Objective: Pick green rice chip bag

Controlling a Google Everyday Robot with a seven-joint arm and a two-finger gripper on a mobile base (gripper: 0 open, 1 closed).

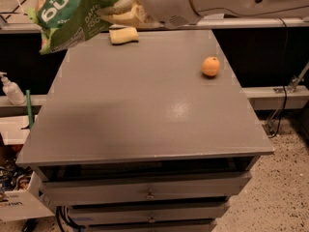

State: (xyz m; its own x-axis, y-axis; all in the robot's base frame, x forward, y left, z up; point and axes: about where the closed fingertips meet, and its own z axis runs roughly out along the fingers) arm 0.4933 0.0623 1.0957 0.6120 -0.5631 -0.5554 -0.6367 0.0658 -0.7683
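Note:
The green rice chip bag (72, 14) is a crinkled green foil bag with large white lettering. It hangs in the air above the far left corner of the grey cabinet top (145, 110). My gripper (120, 11) is at the top of the view, its pale fingers (126, 17) shut on the bag's right edge. The white arm runs off to the upper right.
A small orange fruit (211, 66) sits on the right part of the top. A pale yellow sponge-like block (124, 35) lies at the far edge, just below the gripper. A white bottle (10, 90) stands on a shelf at the left. Drawers are below the front edge.

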